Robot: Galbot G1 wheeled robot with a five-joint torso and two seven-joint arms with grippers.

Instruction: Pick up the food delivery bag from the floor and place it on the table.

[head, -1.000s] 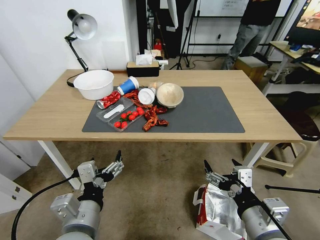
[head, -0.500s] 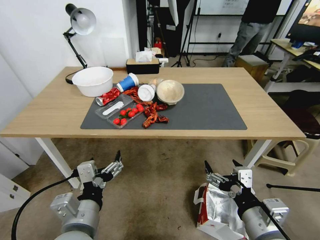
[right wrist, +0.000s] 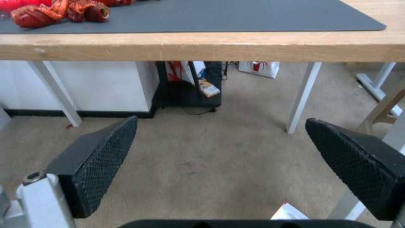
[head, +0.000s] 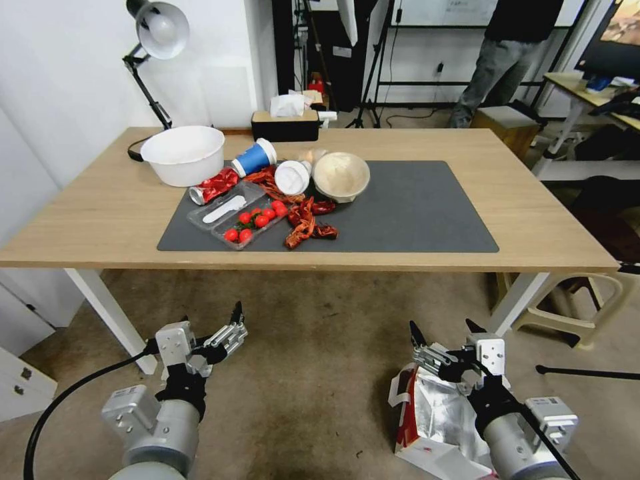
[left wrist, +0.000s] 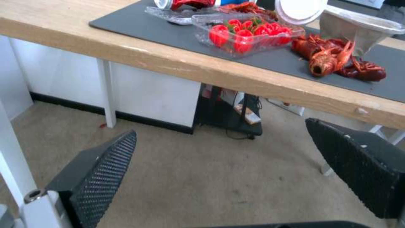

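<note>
Currently the food delivery bag (head: 437, 420) stands on the floor (head: 313, 373) at near right, mouth open, foil lining showing. The right gripper (head: 448, 331) hovers just above its far rim, jaws spread wide and empty. The left gripper (head: 212, 323) waits at near left, also wide. Likely risk: pinching only thin foil or paper, which could tear or slip short of the table (head: 100, 220).

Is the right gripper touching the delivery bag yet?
Cannot tell. In the head view the open right gripper overlaps the food delivery bag on the floor, hiding any gap.
</note>
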